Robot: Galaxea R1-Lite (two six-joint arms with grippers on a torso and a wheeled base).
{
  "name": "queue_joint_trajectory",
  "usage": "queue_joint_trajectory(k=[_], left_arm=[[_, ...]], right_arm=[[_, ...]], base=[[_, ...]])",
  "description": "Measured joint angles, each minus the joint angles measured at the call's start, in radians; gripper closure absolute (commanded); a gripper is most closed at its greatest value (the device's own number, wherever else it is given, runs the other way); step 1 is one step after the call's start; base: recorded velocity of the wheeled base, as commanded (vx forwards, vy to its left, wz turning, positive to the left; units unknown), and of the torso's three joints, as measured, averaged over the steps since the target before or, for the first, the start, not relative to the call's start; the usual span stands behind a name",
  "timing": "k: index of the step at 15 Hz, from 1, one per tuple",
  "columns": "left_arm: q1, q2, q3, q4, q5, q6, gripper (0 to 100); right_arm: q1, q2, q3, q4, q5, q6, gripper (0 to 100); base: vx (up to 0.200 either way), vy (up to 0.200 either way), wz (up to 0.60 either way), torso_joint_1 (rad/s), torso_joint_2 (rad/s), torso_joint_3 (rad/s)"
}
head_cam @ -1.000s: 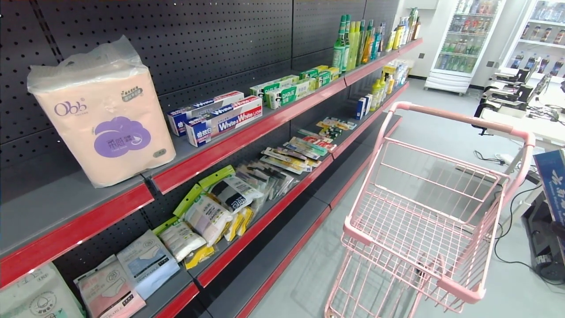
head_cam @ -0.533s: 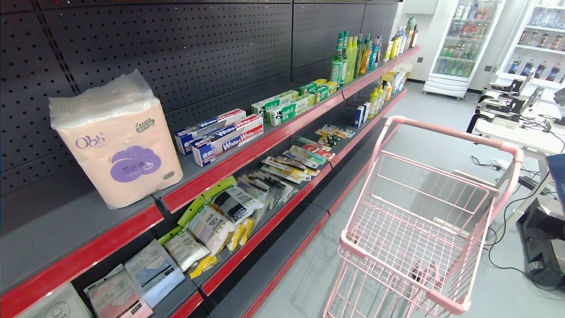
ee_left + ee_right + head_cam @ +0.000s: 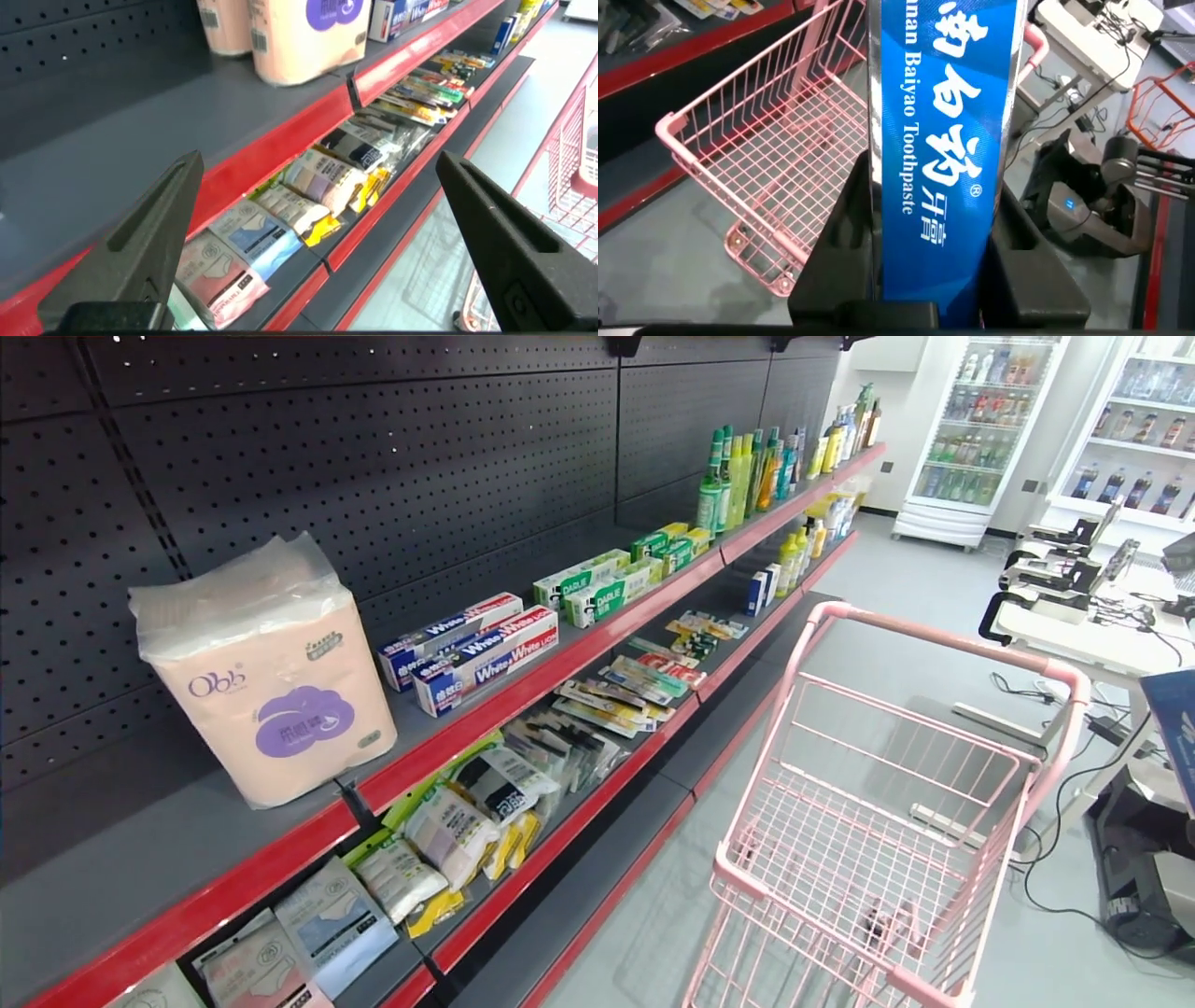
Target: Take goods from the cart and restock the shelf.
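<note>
My right gripper (image 3: 934, 229) is shut on a tall blue toothpaste box (image 3: 938, 112), held upright over the floor beside the pink wire cart (image 3: 775, 121). In the head view the blue toothpaste box (image 3: 1178, 728) shows at the far right edge, to the right of the cart (image 3: 896, 784). My left gripper (image 3: 318, 168) hangs open, with nothing between its widely spread fingers, in front of the red-edged shelf (image 3: 140, 140). On the top shelf (image 3: 112, 868) stand a tissue pack (image 3: 271, 672) and white toothpaste boxes (image 3: 485, 649).
Green toothpaste boxes (image 3: 602, 583) and bottles (image 3: 747, 462) line the top shelf farther on. Packets (image 3: 457, 821) fill the lower shelf. Drink fridges (image 3: 971, 439) stand at the back. A desk (image 3: 1092, 616), floor cables (image 3: 1055, 859) and a black device (image 3: 1083, 205) sit to the right.
The head camera has shifted, so the shelf and the cart sit lower in the picture. None of the goods has visibly moved.
</note>
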Motion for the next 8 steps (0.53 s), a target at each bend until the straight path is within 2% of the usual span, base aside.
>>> queue_joint_trajectory(k=[8], left_arm=[[0.000,0.000,0.000,0.000,0.000,0.000,0]], right_arm=[[0.001,-0.005,0.004,0.000,0.001,0.000,100]], base=[[0.000,0.000,0.00,0.170,-0.35,-0.187]])
